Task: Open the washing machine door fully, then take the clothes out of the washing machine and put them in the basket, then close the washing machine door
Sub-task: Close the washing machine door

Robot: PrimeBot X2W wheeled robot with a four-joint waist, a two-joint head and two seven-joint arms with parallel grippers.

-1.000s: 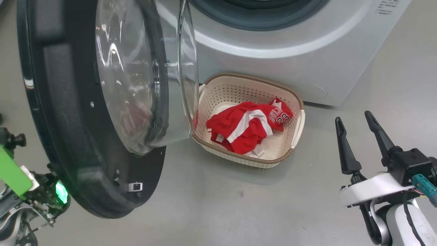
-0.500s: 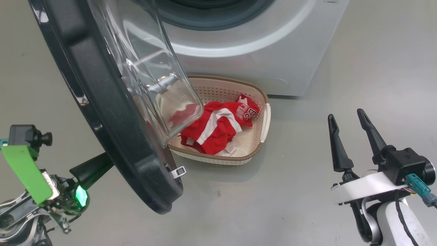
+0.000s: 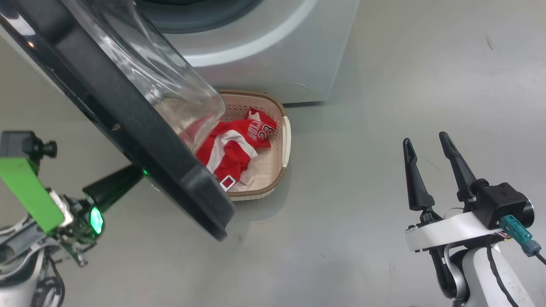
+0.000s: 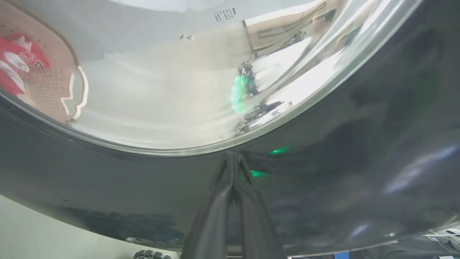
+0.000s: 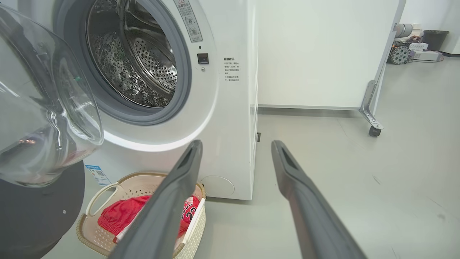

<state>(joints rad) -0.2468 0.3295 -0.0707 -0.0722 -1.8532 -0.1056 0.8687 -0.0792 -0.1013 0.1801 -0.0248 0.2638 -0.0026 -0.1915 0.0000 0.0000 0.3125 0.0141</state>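
I'd push the door point(image 3: 111, 115) squarely home with my left gripper point(image 4: 233, 158), fingers pressed together, my right gripper point(image 3: 424, 138) spread wide, empty.

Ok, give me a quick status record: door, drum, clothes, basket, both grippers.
door: washing machine door part open, swung out over the basket's left side in the head view
drum: steel drum looks empty where visible
clothes: red jerseys lying in the basket
basket: cream perforated basket on the floor against the washing machine
left gripper: shut, tips at the door's black outer face, apparently touching
right gripper: open, empty, above bare floor
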